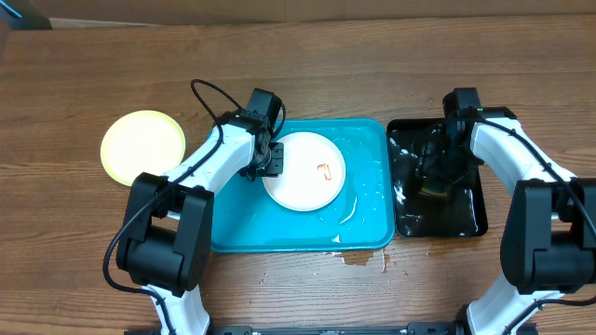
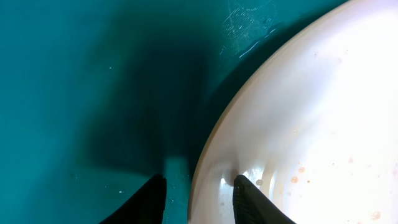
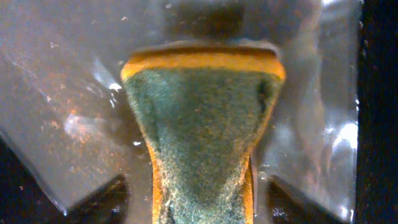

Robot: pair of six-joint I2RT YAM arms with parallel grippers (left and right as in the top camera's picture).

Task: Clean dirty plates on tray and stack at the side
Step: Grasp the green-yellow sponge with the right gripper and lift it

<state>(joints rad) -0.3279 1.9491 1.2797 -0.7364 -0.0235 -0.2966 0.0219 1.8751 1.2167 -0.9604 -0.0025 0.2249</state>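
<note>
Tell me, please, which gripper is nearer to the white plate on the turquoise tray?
Left. The left gripper straddles the rim of the white plate on the turquoise tray. The right gripper is well off to the side, at the black tray, closing around the sponge.

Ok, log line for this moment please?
left pincer: open astride rim of smeared white round plate in turquoise plastic tray | right pincer: around green-yellow sponge over black tray, still closing | yellow-green plate: on table
</note>
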